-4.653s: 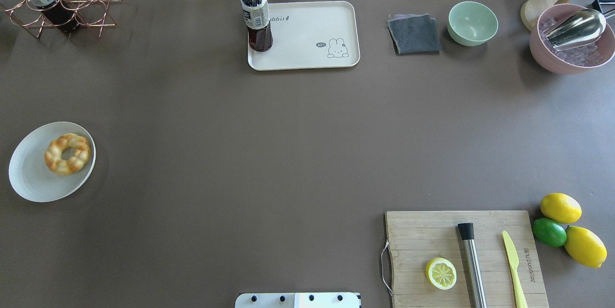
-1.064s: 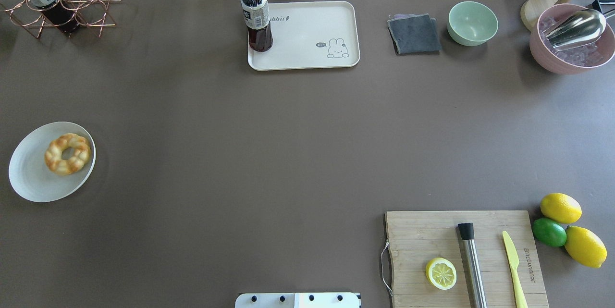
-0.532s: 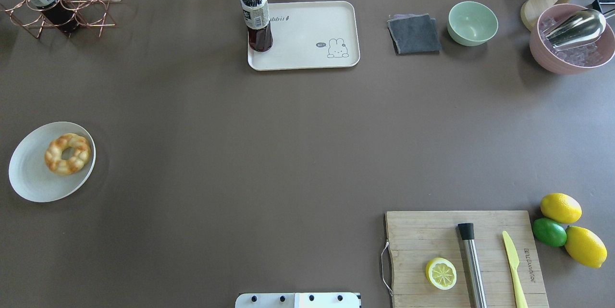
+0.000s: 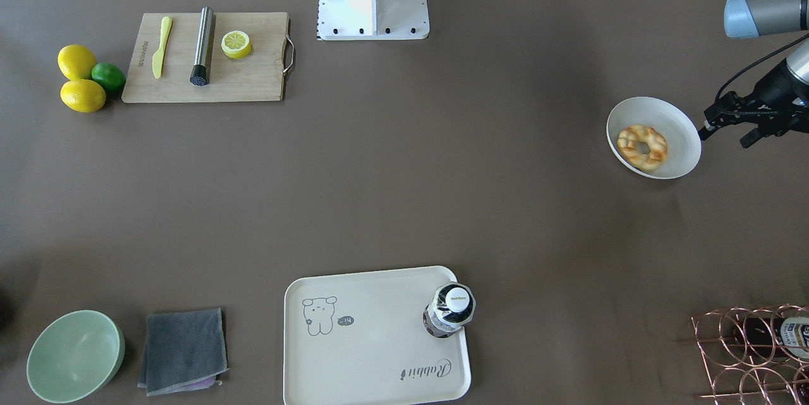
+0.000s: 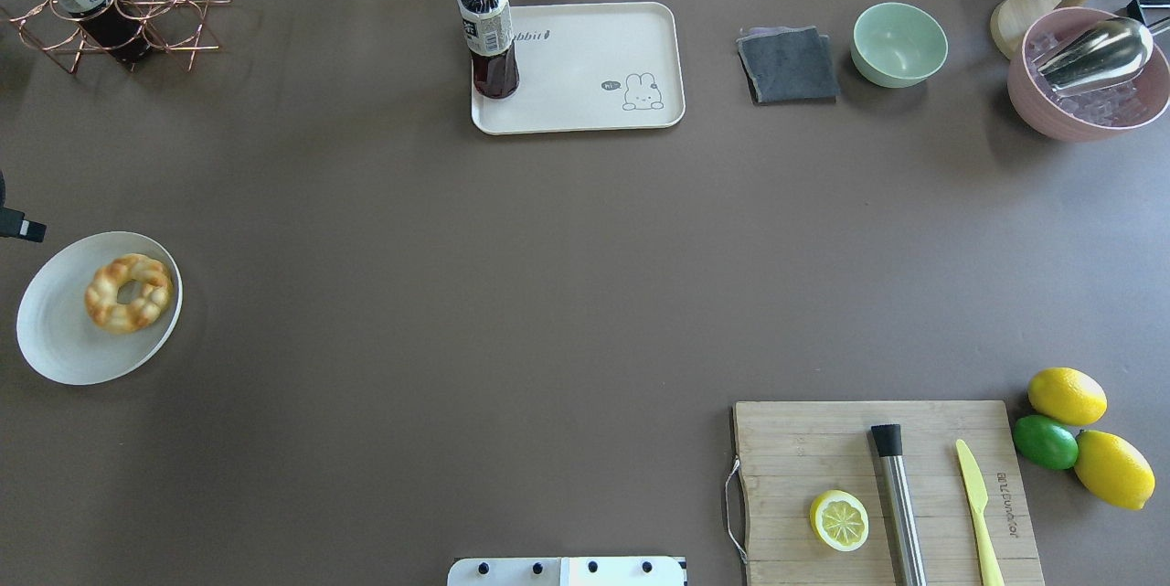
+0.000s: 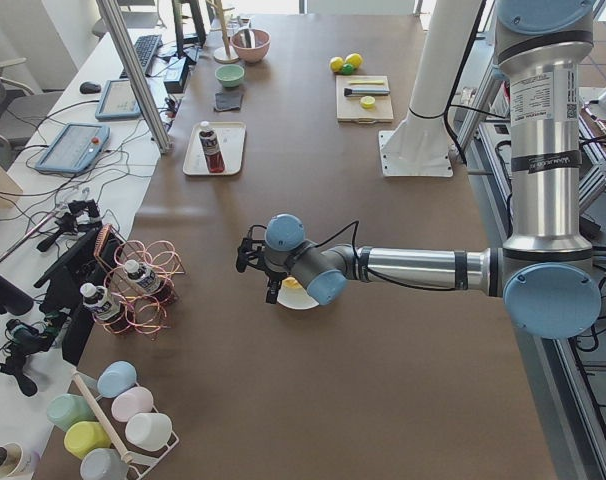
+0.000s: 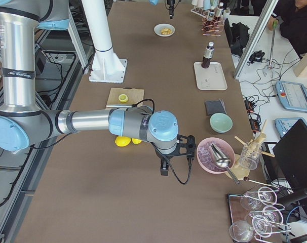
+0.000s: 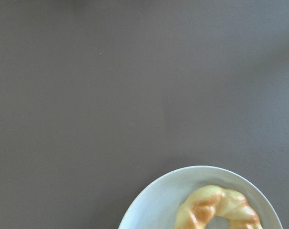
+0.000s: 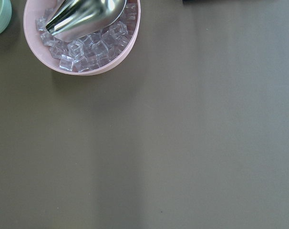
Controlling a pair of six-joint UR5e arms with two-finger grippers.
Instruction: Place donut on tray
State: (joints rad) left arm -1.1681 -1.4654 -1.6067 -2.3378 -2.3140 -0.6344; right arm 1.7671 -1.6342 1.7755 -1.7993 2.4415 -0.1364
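Note:
The donut (image 4: 642, 147) is a golden braided ring lying in a round white bowl (image 4: 679, 139) at the table's left end; it also shows in the overhead view (image 5: 129, 292) and the left wrist view (image 8: 221, 210). My left gripper (image 4: 723, 139) is open and empty, just outside the bowl's outer rim and above the table. The cream rabbit tray (image 5: 594, 65) lies at the far middle of the table, with a dark drink bottle (image 5: 487, 33) standing on its left corner. My right gripper (image 7: 166, 164) hovers near the pink ice bowl; it is open.
A copper wire rack (image 5: 137, 1) with a bottle stands at the far left. A grey cloth (image 5: 788, 65), green bowl (image 5: 899, 44) and pink ice bowl with scoop (image 5: 1088, 74) line the far right. A cutting board (image 5: 823, 458) with a lemon half, and whole citrus (image 5: 1066, 395), are at the near right.
The left gripper's tip has come into the overhead view at the left edge, just beyond the white bowl. The donut, bowl and tray have not moved.

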